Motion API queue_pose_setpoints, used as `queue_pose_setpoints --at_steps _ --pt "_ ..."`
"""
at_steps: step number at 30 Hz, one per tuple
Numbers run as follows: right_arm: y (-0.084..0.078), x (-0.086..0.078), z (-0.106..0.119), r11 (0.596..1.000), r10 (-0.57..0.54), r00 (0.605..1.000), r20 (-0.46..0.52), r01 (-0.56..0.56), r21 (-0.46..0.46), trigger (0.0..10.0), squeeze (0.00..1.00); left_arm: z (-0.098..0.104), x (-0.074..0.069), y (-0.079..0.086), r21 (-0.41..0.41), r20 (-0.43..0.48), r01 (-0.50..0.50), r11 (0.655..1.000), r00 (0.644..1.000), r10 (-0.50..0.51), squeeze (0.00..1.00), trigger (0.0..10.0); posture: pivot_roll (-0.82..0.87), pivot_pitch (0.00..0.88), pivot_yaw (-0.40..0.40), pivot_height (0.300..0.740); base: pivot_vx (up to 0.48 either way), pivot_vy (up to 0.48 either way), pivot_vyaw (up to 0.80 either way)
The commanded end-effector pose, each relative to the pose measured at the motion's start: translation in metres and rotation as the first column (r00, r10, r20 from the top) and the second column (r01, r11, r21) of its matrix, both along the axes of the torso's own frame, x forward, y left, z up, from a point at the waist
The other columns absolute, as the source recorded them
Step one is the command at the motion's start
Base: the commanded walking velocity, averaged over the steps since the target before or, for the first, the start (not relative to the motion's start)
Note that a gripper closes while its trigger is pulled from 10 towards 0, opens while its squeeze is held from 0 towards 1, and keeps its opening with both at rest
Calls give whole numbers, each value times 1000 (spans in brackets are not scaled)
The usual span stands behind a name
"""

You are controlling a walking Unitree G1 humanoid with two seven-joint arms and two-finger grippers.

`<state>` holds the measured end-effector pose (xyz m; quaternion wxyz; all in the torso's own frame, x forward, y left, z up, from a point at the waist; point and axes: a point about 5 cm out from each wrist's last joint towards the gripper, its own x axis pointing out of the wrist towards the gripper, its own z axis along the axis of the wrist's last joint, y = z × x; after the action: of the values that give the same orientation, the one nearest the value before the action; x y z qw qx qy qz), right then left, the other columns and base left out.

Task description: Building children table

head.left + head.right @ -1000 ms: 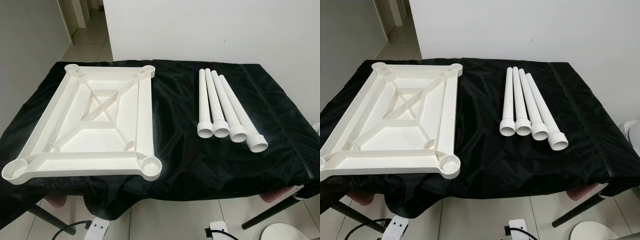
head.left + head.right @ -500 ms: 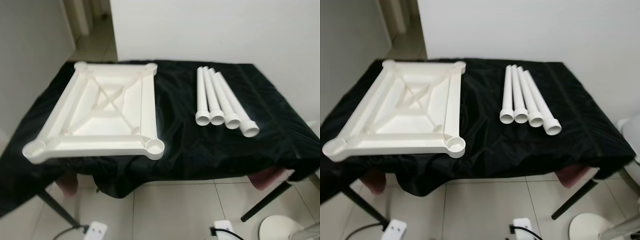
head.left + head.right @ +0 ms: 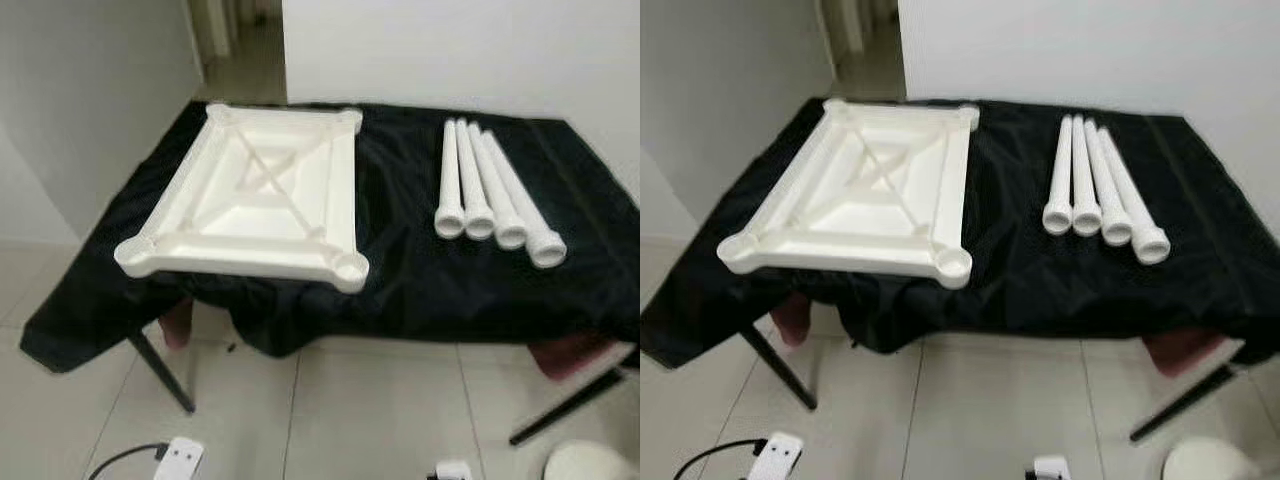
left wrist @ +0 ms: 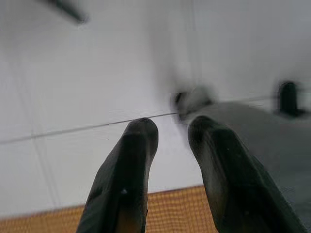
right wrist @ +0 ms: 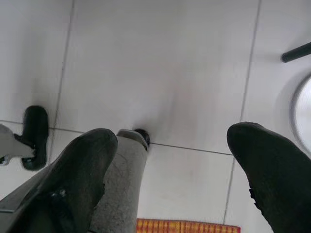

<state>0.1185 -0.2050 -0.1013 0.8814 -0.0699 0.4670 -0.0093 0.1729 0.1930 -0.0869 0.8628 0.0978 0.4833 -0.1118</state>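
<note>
A white plastic tabletop (image 3: pixel 260 200) lies upside down on the left half of a table draped in black cloth (image 3: pixel 400 280), with round sockets at its corners. Several white tube legs (image 3: pixel 490 195) lie side by side on the right half, their wide ends toward me. My left gripper (image 4: pixel 172 128) hangs over the tiled floor, open by a narrow gap and holding nothing. My right gripper (image 5: pixel 172 136) also hangs over the floor, its fingers wide open and empty.
A white wall stands behind the table, and a doorway opens at the back left. On the floor lies a round white base (image 3: pixel 590 465). Black table legs (image 3: pixel 160 360) slant down to the tiles.
The whole picture has pulled back and shifted, so the table looks farther off and more floor shows. The tabletop and legs lie as before.
</note>
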Motion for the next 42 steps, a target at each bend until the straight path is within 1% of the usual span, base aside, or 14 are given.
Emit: queue_pose_setpoints --at_steps 1,10,13,21,24,27,28,30,33,34,36,39,40,42 --pt "0 -34 -10 1000 -14 992 -126 15 10 10000 0 -2 -5 3 -1 -20 11 1000 1000 -11 0 10000 -3 20 32 740 0 0 0" --pt "-5 -17 -5 1000 -16 998 -61 16 -3 10000 0 12 21 -9 -71 108 78 994 992 -70 0 10000 0 36 24 740 0 0 0" --pt "0 23 9 1000 24 995 100 -26 15 10000 0 39 57 -15 -149 307 170 974 944 -118 0 10000 -1 62 32 740 0 0 0" --pt "-9 66 37 998 57 940 335 -54 -19 10000 0 63 77 -27 -235 462 313 920 869 -178 0 10000 -3 67 35 740 0 0 0" --pt "-4 96 78 982 157 788 596 -187 -11 10000 0 85 85 -34 -227 593 473 851 761 -264 0 10000 -7 74 38 740 0 0 0" --pt "-2 99 87 977 175 753 635 -211 -19 10000 0 89 85 -36 -213 615 505 837 734 -287 0 10000 -7 74 38 740 0 0 0" --pt "3 103 100 966 202 704 681 -258 -21 10000 0 99 89 -37 -181 653 552 814 686 -320 0 10000 -10 74 40 740 0 0 0" --pt "3 103 100 966 202 704 681 -258 -21 10000 0 99 89 -37 -181 653 552 814 686 -320 0 10000 -10 74 40 740 0 0 0" --pt "20 113 161 912 267 512 817 -409 -42 10000 0 153 105 -39 -114 785 652 750 522 -334 0 10000 -8 68 62 740 0 0 0" --pt "20 113 161 912 267 512 817 -409 -42 10000 0 153 105 -39 -114 785 652 750 522 -334 0 10000 -8 68 62 740 0 0 0" --pt "27 112 199 835 323 400 858 -547 -59 10000 0 191 108 -39 -102 834 724 682 437 -338 0 10000 -4 64 82 740 0 0 0" --pt "28 111 204 813 340 384 858 -579 -64 10000 0 196 107 -39 -98 835 737 669 426 -347 0 10000 -4 64 82 740 0 0 0" --pt "30 110 221 763 371 330 868 -642 -82 10000 0 209 104 -39 -89 830 782 617 401 -388 0 10000 -5 58 102 740 0 0 0" --pt "30 112 231 750 364 309 879 -656 -80 10000 0 217 102 -39 -75 832 802 592 377 -406 0 10000 -5 58 102 740 0 0 0"
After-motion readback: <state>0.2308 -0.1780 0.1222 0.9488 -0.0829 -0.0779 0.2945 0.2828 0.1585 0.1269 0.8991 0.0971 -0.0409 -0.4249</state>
